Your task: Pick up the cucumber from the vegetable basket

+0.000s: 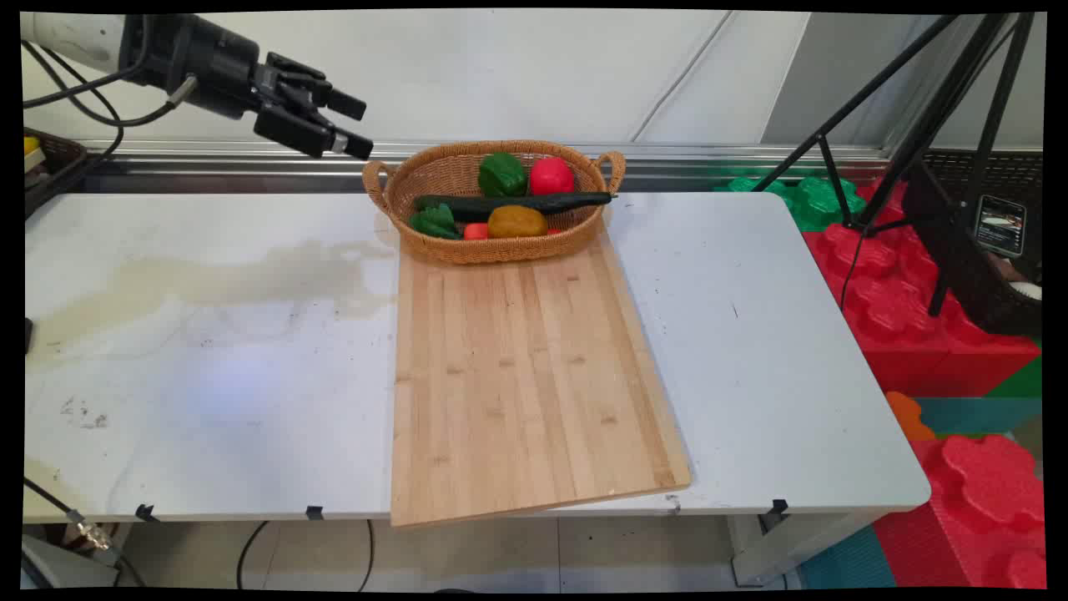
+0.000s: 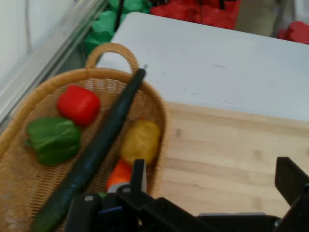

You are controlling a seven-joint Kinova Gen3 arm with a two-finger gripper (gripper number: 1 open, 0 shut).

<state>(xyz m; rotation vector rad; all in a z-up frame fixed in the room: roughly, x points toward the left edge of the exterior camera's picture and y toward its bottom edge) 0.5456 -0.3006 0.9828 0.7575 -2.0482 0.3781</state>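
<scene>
My black gripper (image 1: 357,125) hangs in the air at the upper left, open and empty, just left of and above a woven basket (image 1: 455,250). In the basket lie a long dark cucumber (image 1: 513,203), a green pepper (image 1: 501,174), a red round vegetable (image 1: 551,176), a yellow-brown one (image 1: 517,221), a second green piece (image 1: 435,221) and a small orange-red piece (image 1: 476,231). The hand view looks down past the gripper (image 2: 215,183) at the basket (image 2: 19,188), with the cucumber (image 2: 91,162), green pepper (image 2: 53,139), red vegetable (image 2: 78,104) and yellow one (image 2: 141,141).
A bamboo cutting board (image 1: 521,376) lies mid-table, and the basket rests on its far end. The white table (image 1: 209,367) carries a brownish stain at the left. A black tripod (image 1: 918,117) and red and green foam blocks (image 1: 893,309) stand to the right, off the table.
</scene>
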